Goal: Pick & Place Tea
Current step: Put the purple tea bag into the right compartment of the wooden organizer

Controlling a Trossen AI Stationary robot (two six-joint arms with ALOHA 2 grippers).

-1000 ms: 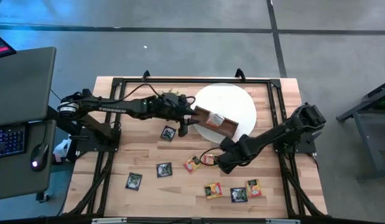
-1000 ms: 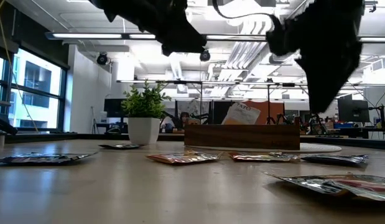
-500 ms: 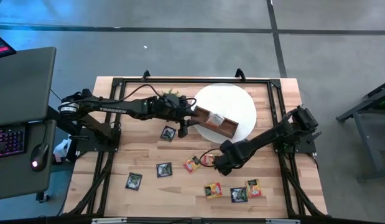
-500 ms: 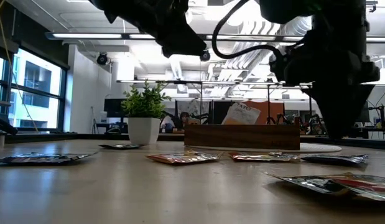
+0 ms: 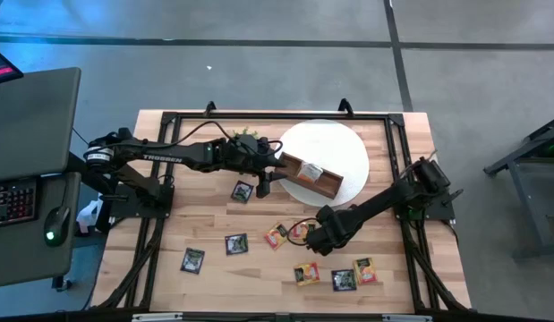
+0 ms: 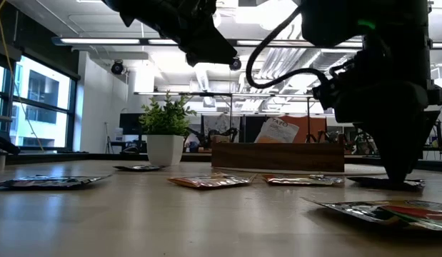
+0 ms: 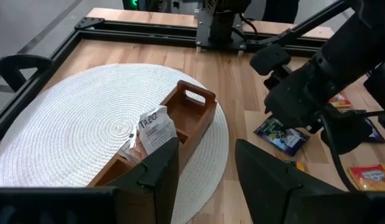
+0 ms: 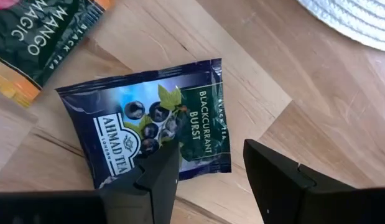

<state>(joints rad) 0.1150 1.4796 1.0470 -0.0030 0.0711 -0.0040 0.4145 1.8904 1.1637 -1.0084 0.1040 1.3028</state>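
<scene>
Wooden tray [image 5: 312,176] on white mat at upper centre, one sachet [image 7: 153,127] filed; nine sachets [image 5: 236,243] loose across lower table; right gripper [image 8: 208,165] spread over blackcurrant sachet [image 8: 152,121]; left gripper [image 7: 204,168] parted by tray; early stage.

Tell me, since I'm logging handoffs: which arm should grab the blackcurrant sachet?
Right. Its hand is open directly over the blackcurrant sachet; the left hand hovers above the wooden tray.
</scene>
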